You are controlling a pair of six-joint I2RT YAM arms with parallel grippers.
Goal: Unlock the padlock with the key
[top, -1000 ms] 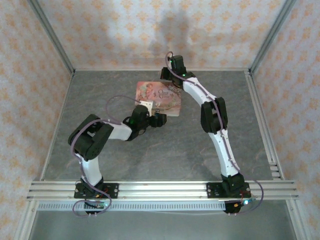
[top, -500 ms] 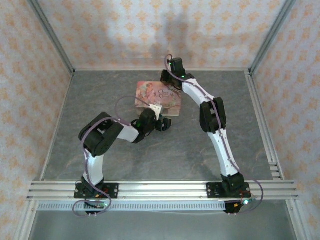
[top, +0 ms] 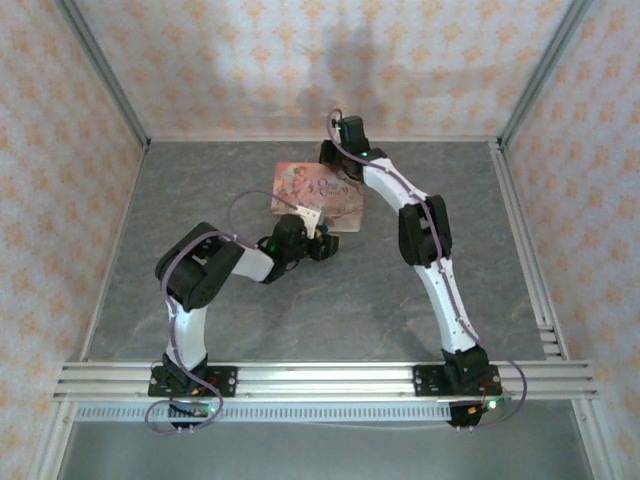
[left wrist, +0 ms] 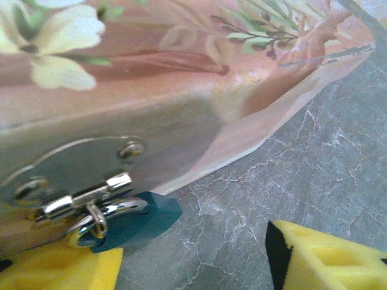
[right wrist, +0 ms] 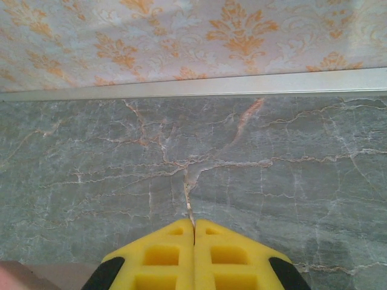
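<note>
Left gripper (left wrist: 187,257) open, just beside the padlock (left wrist: 145,219)
Its yellow fingers (left wrist: 326,260) stand apart over the grey table (left wrist: 314,151). The blue padlock hangs from the metal hasp (left wrist: 91,196) of the pink tin (left wrist: 181,90), touching one finger. Right gripper (right wrist: 193,226) is pressed closed on the thin key (right wrist: 188,199), at the tin's far side.

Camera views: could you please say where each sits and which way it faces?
Top external: above and behind, looking down on the grey marbled table; left arm and right arm show.
Left wrist: facing the pink picture-lidded tin box and blue padlock; parted yellow left jaws show.
Right wrist: faces the patterned wall; shut right jaws show.
Shared: the tin box, in top and left wrist.
</note>
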